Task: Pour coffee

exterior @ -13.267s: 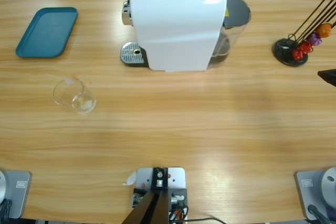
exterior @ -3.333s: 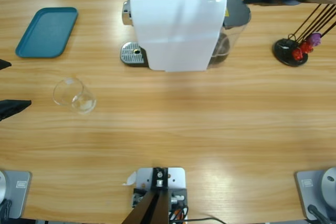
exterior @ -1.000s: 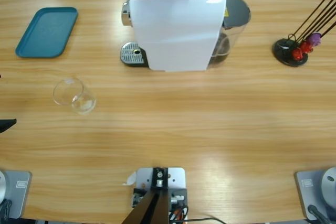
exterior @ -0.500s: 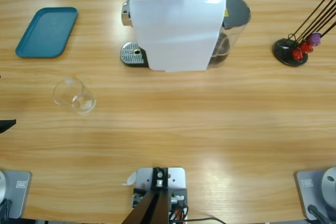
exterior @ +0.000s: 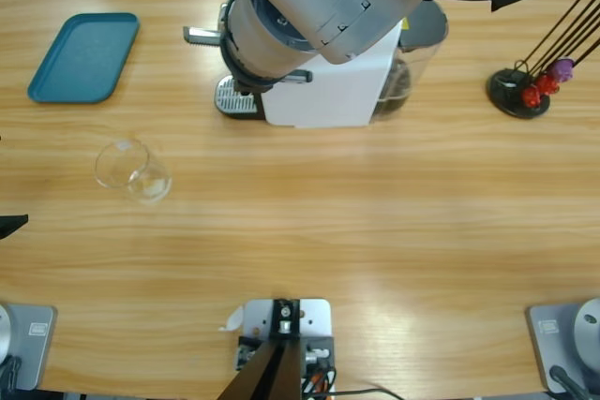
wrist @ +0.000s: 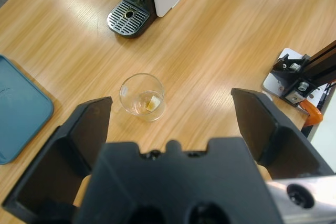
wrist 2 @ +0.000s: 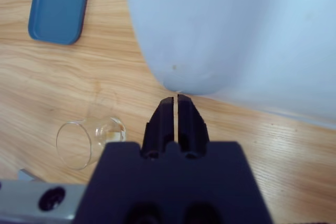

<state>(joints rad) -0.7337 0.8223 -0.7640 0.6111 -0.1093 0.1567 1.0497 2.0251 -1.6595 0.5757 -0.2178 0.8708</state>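
A small clear glass (exterior: 131, 170) lies on the wood left of centre, and no coffee shows in it. The left wrist view looks down on the glass (wrist: 142, 95) from above, with my left gripper (wrist: 172, 103) open wide and nothing between its jaws. In the high view only a black tip of it (exterior: 9, 225) shows at the left edge. My right gripper (wrist 2: 175, 100) is shut and empty, its tips close to the white coffee machine (wrist 2: 236, 35). The glass (wrist 2: 89, 137) shows lower left there. In the high view the gripper itself is hidden.
A large silver elbow (exterior: 319, 7) hangs over the white coffee machine (exterior: 347, 91) and hides its top. The machine's drip grille (wrist: 128, 17) faces the glass. A teal tray (exterior: 82, 56) lies at far left. A capsule stand (exterior: 525, 86) stands at far right.
The silver elbow has swung in over the coffee machine, covering the lid lever that stood raised before. The glass has not moved, but the left gripper has.
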